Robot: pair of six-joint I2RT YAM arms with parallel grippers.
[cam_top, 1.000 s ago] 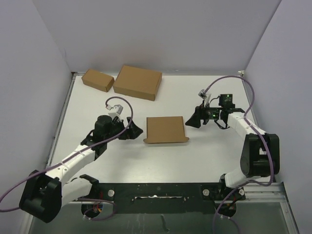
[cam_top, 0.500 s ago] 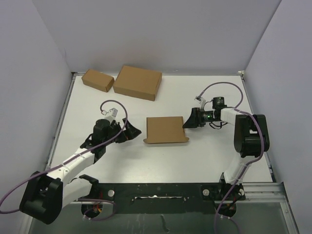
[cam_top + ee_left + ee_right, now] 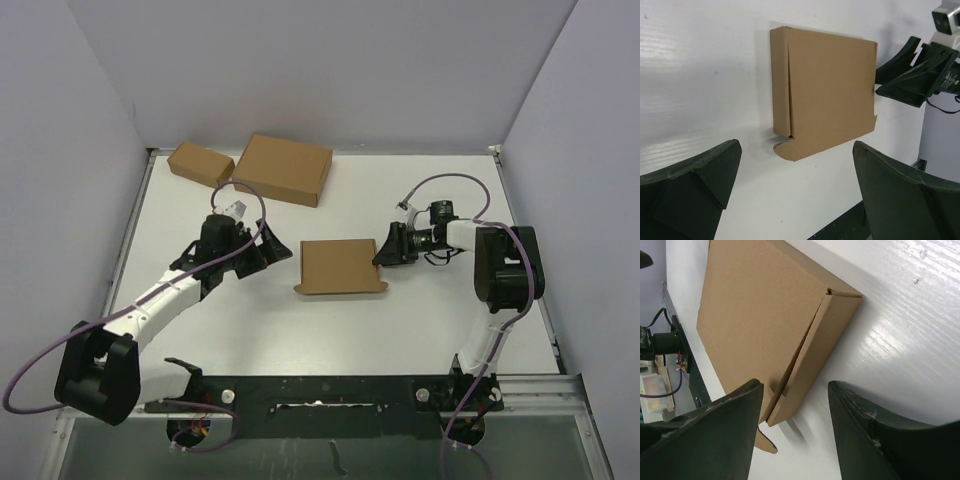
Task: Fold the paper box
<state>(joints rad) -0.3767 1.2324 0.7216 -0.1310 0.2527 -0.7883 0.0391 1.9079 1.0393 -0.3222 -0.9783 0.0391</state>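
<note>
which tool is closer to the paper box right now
Right. The right tool is close against the right edge of the paper box, jaws apart. The left tool stands off the box's left side, with a visible gap between them.

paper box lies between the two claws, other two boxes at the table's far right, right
No: the small box and the big box sit at the far left of the table, as the top view shows. The paper box does lie between the left claw and right claw.

I see the paper box [image 3: 340,266] lying flat near the middle of the desk [image 3: 300,330], closed up. It is plain brown and shallow, with small tabs jutting from its near corners.
</note>
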